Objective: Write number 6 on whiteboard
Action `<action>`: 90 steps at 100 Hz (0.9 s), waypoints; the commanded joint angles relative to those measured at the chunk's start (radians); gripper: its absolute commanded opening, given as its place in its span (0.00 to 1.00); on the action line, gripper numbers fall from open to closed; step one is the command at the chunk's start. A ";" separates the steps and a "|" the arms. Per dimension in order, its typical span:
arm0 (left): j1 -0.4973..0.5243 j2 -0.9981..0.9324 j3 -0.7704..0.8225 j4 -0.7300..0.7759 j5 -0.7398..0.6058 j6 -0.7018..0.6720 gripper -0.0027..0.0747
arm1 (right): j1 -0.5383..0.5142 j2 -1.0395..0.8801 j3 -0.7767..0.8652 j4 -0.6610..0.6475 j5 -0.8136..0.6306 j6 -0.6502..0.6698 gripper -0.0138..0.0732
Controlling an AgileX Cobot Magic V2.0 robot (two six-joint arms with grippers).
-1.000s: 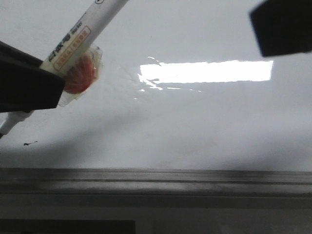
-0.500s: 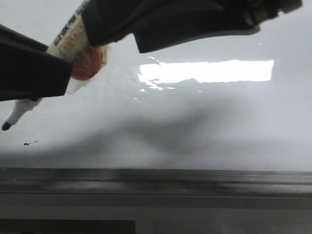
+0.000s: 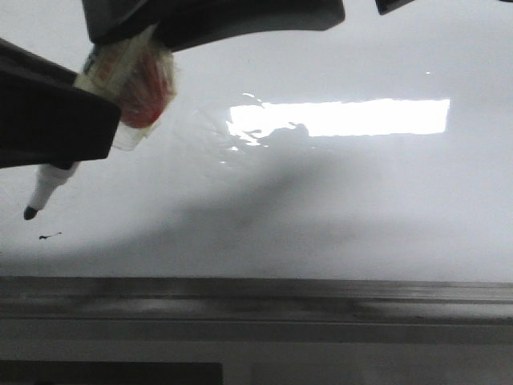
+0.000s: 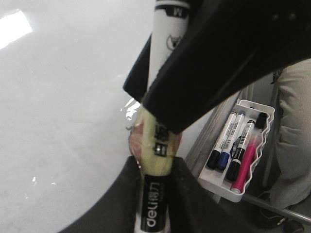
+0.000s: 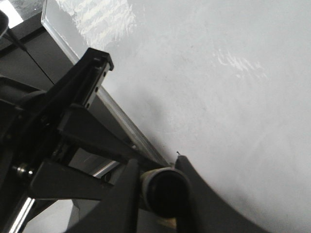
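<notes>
The whiteboard (image 3: 337, 208) fills the front view, glossy white with a bright glare bar. I see no number 6 on it, only a tiny black squiggle (image 3: 50, 236). My left gripper (image 3: 100, 128) is shut on a white marker (image 3: 128, 76) wrapped in red-stained tape. Its uncapped black tip (image 3: 30, 212) hangs just above the board near the squiggle. In the left wrist view the left gripper (image 4: 155, 170) clamps the marker's black label (image 4: 154, 199). My right gripper (image 3: 184, 20) covers the marker's upper half. In the right wrist view the right gripper (image 5: 163, 182) closes around the marker's black rear end (image 5: 165, 191).
The board's grey metal frame (image 3: 256, 293) runs along the near edge. A white tray (image 4: 252, 165) beside the board holds several spare markers, black, blue and red. A person's light trousers (image 4: 294, 136) stand past the tray.
My right gripper came in from the upper right and moved left over the marker's upper body. The marker tilted steeper and its tip moved right, in from the front view's left edge.
</notes>
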 commanded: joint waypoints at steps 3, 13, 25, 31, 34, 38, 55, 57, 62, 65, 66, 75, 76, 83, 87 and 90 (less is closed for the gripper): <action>-0.007 -0.005 -0.034 -0.007 -0.082 -0.005 0.02 | -0.001 -0.015 -0.038 0.009 -0.108 -0.012 0.09; -0.007 -0.005 -0.034 -0.007 -0.082 -0.005 0.15 | -0.001 -0.015 -0.038 0.011 -0.091 -0.010 0.09; -0.007 -0.007 -0.034 -0.015 -0.087 -0.005 0.50 | -0.003 -0.015 -0.038 0.011 -0.056 -0.010 0.09; -0.007 -0.009 -0.034 -0.027 -0.082 -0.005 0.62 | -0.011 -0.015 -0.038 0.011 -0.039 -0.010 0.09; -0.007 -0.016 -0.034 -0.034 -0.076 -0.005 0.64 | -0.017 -0.018 -0.038 0.011 -0.026 -0.010 0.09; -0.007 -0.025 -0.034 -0.043 -0.060 -0.005 0.63 | -0.032 -0.023 -0.038 0.013 -0.011 -0.010 0.09; 0.020 -0.119 -0.034 -0.049 0.038 -0.005 0.57 | -0.107 -0.074 -0.038 0.013 0.041 -0.010 0.09; 0.032 -0.129 -0.034 -0.054 0.049 -0.007 0.57 | -0.116 -0.082 -0.038 0.013 0.041 -0.010 0.09; 0.067 -0.165 -0.034 -0.069 0.068 -0.007 0.57 | -0.137 -0.099 -0.038 0.011 0.041 -0.010 0.09; 0.096 -0.186 -0.034 -0.073 0.076 -0.007 0.57 | -0.152 -0.108 -0.038 0.011 0.041 -0.010 0.09; 0.101 -0.190 -0.034 -0.073 0.076 -0.007 0.57 | -0.154 -0.108 -0.038 0.011 0.043 -0.010 0.09; 0.178 -0.235 -0.034 -0.078 0.068 -0.007 0.57 | -0.183 -0.112 -0.038 0.009 0.036 -0.010 0.09; 0.189 -0.238 -0.034 -0.080 0.062 -0.007 0.57 | -0.183 -0.112 -0.038 0.009 0.034 -0.010 0.09; 0.236 -0.256 -0.034 -0.096 0.059 -0.007 0.57 | -0.202 -0.110 -0.039 0.007 0.015 -0.010 0.09; 0.255 -0.263 -0.034 -0.100 0.061 -0.007 0.57 | -0.214 -0.110 -0.039 0.007 -0.001 -0.010 0.09; 0.269 -0.262 -0.034 -0.102 0.061 -0.007 0.57 | -0.223 -0.110 -0.042 0.007 -0.014 -0.010 0.09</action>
